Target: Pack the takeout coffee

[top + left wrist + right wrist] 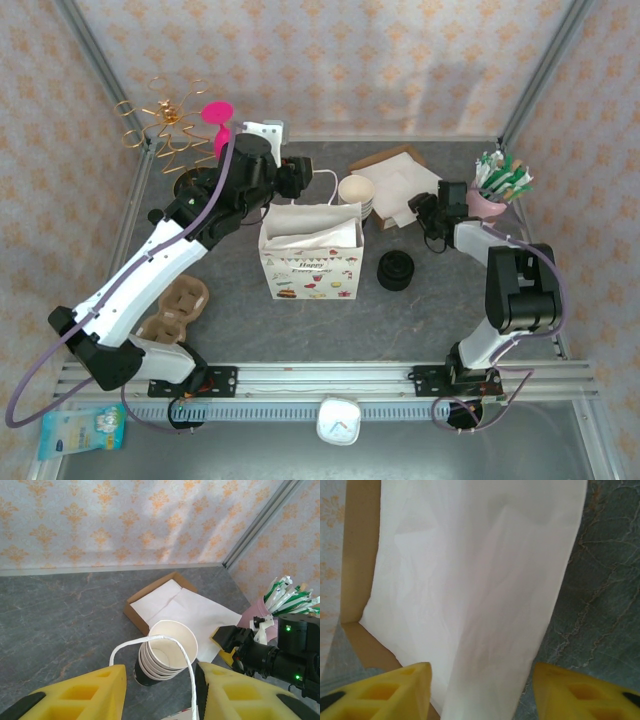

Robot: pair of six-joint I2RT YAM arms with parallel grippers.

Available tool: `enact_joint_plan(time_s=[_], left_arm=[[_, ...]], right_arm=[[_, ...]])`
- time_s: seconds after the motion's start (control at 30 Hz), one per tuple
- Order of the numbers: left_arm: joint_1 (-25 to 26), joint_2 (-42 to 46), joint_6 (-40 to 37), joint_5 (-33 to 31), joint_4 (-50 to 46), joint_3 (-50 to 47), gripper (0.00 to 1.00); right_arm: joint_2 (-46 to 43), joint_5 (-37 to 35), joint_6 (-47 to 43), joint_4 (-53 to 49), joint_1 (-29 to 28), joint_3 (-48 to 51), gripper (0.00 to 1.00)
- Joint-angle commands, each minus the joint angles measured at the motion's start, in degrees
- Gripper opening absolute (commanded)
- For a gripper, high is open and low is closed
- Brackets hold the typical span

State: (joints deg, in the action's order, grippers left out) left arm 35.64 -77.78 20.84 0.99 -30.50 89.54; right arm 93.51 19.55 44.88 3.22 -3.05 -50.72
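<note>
Grey marbled surface [330, 325], walled by orange-patterned paper. Left arm [150, 265] reaches far, bent over the gift bag [312, 262]. Left fingers [85, 695] stand released, with the bag's white cord handle [150, 640] looped between them. Its wrist view shows 1 stack of lidless cups [167, 652] beyond. Right arm [520, 285] is folded, right fingers [385, 692] released above white paper [480, 580] in a brown tray [362, 545]. Takeout coffee: position cannot be told.

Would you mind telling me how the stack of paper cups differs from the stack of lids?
The stack of paper cups is cream; the stack of lids is black. The cups stand by the white napkins just behind the gift bag; the lids sit to the bag's right, nearer the arm bases. Both are round stacks on the table.
</note>
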Motion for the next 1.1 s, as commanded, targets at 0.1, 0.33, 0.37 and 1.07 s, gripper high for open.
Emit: enact_joint_plan(time_s=[0.1, 0.33, 0.37, 1.07], left_arm=[[0.4, -0.5, -1.5, -1.2, 1.2, 1.5, 0.44], [0.4, -1.3, -1.7, -0.8, 0.5, 2.7, 0.45], [0.4, -1.2, -1.8, -0.8, 0.6, 2.7, 0.45], [0.3, -1.1, -3.0, -2.1, -0.9, 5.6, 0.47]], right_arm=[[-2.0, -1.2, 0.2, 2.6, 0.3, 0.1, 0.40], [-4.0, -2.4, 0.5, 2.1, 0.6, 0.0, 0.21], [-4.4, -2.7, 0.3, 2.0, 0.6, 0.0, 0.21], [-10.1, 1.4, -12.3, -9.8, 0.6, -17.5, 0.00]])
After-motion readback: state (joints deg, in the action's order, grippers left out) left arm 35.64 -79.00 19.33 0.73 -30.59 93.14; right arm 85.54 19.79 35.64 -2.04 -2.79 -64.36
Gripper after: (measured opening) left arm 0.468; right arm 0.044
